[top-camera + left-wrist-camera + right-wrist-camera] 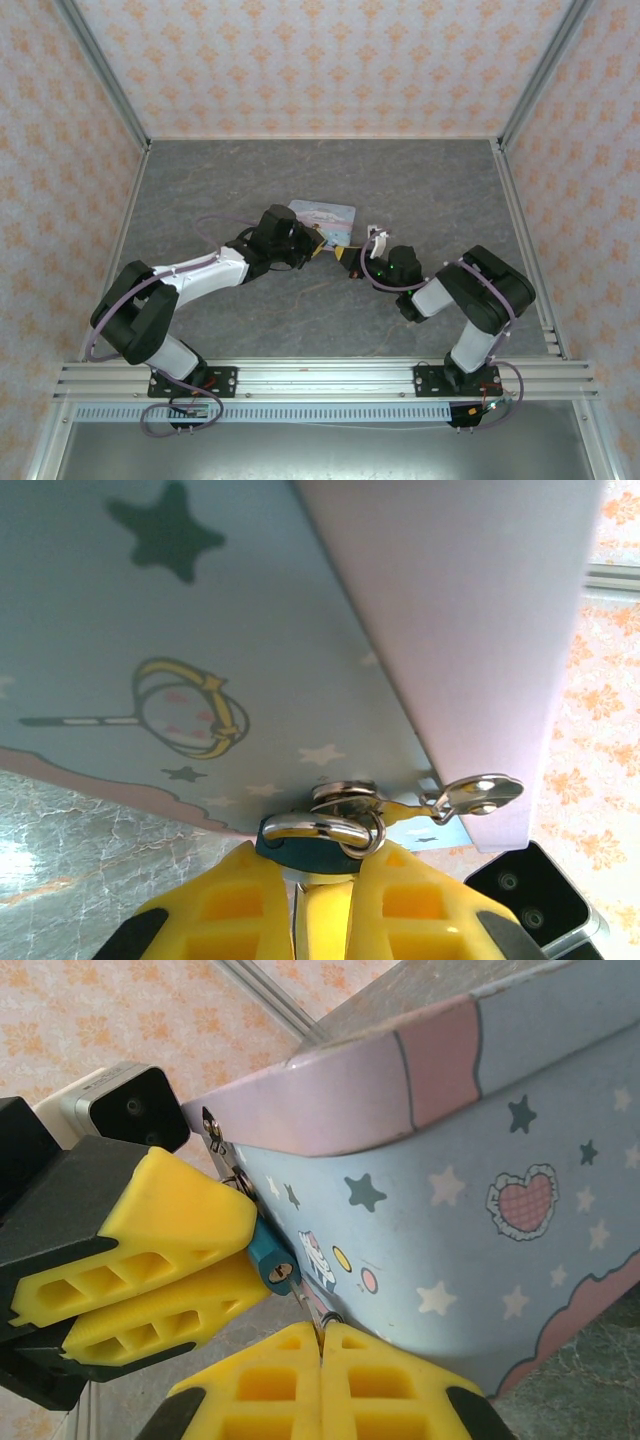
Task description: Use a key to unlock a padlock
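The tiny teal padlock hangs by its silver shackle from the hasp on the pale-blue tin. My left gripper is shut on the padlock body, and its yellow fingers come in from the left in the right wrist view. My right gripper is shut on the key, a thin blade sticking up from between its fingertips. The blade's tip sits at the padlock's keyhole; how far in it is cannot be told. From above, both grippers meet at the tin's near edge.
The tin lies on the grey table, with its pink lid and a silver latch beside the padlock. Patterned walls close in three sides. The two wrists are very close together.
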Tool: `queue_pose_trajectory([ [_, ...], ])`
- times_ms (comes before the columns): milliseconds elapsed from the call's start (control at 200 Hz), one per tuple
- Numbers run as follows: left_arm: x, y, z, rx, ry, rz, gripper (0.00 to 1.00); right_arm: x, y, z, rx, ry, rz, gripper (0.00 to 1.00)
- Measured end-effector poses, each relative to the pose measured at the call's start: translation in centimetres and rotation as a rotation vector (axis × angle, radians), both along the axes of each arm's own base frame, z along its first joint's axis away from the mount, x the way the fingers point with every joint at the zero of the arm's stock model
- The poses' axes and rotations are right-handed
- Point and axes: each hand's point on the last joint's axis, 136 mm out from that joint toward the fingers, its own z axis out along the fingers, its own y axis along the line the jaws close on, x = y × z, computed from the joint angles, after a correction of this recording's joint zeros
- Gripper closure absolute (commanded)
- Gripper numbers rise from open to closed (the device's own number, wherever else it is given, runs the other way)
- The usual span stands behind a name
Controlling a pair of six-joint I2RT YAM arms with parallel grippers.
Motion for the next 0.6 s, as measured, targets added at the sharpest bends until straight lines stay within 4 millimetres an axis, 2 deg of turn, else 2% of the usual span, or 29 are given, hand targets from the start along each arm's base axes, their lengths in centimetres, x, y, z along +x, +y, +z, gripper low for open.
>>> queue_pose_trajectory([
  [600,-0.09,-0.08,0.02,-0.003,0.002,-0.006,0.89,-0.52,0.62,0.1,0.026,0.005,0.053,1.0],
])
